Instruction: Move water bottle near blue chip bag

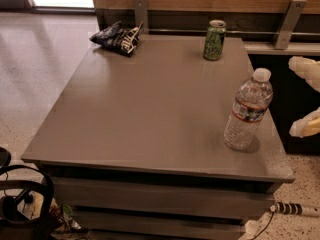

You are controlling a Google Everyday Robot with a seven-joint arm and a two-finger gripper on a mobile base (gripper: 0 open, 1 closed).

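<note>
The water bottle (247, 111), clear ribbed plastic with a white cap and a red, white and dark label, stands upright near the right front edge of the grey table (150, 109). The blue chip bag (117, 36) lies at the table's far left corner, far from the bottle. My gripper (306, 96) shows at the right edge of the view, just right of the bottle and off the table. Its two pale fingers (304, 65) are spread apart with nothing between them.
A green drink can (215, 33) stands upright at the far right of the table. A wooden wall panel with metal brackets (141, 11) runs behind. Black cables and gear (25, 204) sit on the floor at the lower left.
</note>
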